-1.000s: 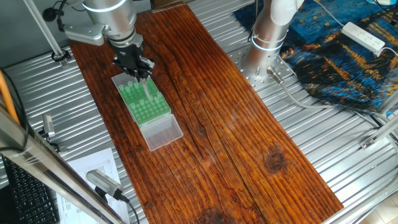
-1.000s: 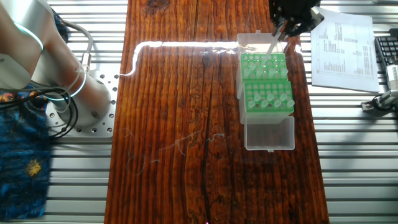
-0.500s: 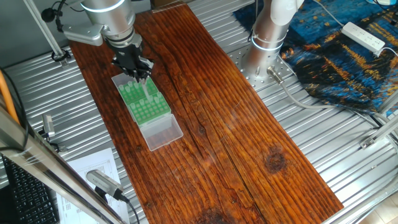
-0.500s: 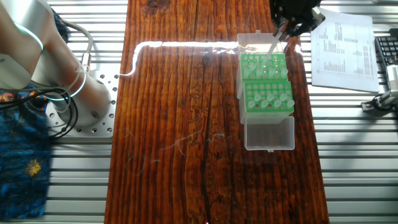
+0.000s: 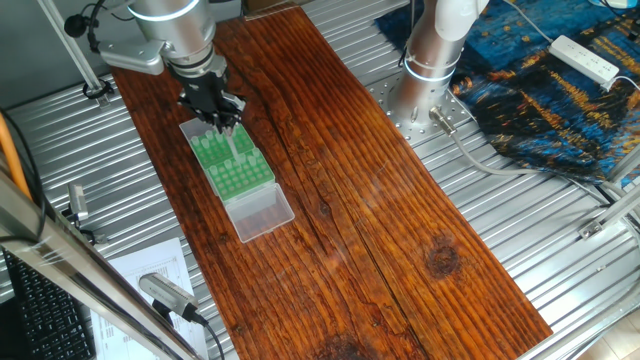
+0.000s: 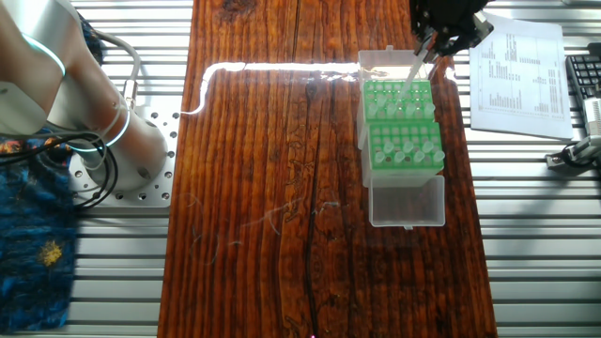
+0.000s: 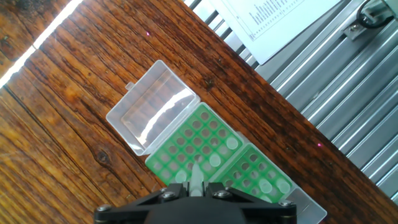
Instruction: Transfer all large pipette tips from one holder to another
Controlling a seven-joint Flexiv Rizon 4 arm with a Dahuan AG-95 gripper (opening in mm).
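My gripper is shut on one large pipette tip, a translucent whitish cone that points down over the green racks. The fixed views also show the tip and the gripper above the far end of the box. The far green rack holds a few tips. The near green rack holds several tips. In the hand view the gripper hangs over the left rack, with the right rack beside it.
Clear hinged lids lie open at both ends of the box. A printed sheet and a keyboard lie beside the board. The arm's base, a blue cloth and a power strip are at the far side.
The gripper with the tip has hardly moved. The racks and tips in them have not moved.
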